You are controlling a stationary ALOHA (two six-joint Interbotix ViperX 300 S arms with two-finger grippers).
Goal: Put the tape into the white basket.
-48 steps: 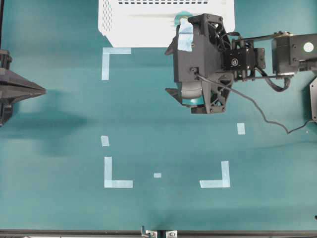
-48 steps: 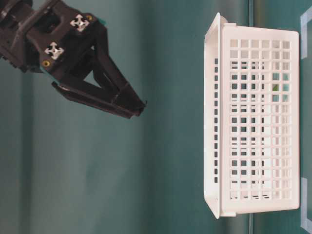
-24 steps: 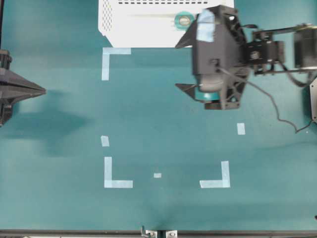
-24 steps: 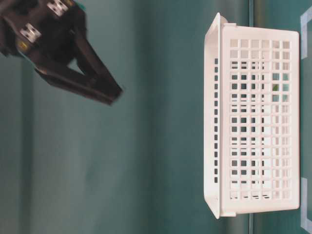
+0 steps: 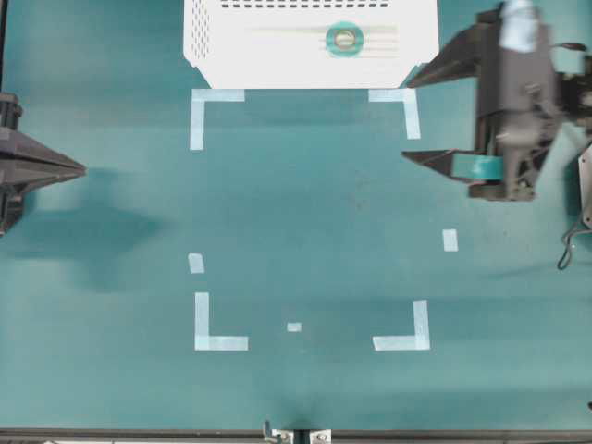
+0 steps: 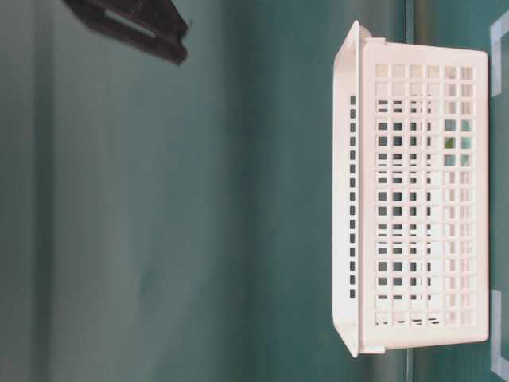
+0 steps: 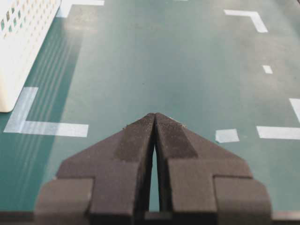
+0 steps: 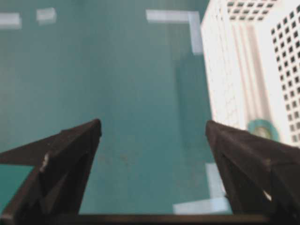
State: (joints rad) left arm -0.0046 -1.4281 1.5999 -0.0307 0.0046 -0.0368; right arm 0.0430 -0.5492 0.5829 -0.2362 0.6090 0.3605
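The tape (image 5: 345, 38), a small teal ring with a tan core, lies flat on the floor of the white basket (image 5: 222, 55) at the table's far edge. In the right wrist view the tape (image 8: 261, 129) shows inside the basket (image 8: 234, 70), beside the right finger. My right gripper (image 5: 407, 120) hangs open and empty, to the right of the basket's near right corner; its jaws (image 8: 152, 124) stand wide over bare table. My left gripper (image 5: 81, 169) rests shut at the far left, fingertips together (image 7: 154, 115), holding nothing.
Pale-blue corner marks (image 5: 220, 324) (image 5: 404, 331) (image 5: 396, 104) (image 5: 208, 109) outline a rectangle on the teal table. Small strips lie at the left (image 5: 195, 263), right (image 5: 450, 240) and bottom middle (image 5: 294, 326). From table level the basket (image 6: 421, 191) shows side-on.
My right gripper, open throughout, has swung right and away from the basket. The tape, partly covered by it before, now lies in plain view in the basket. The left arm has not moved.
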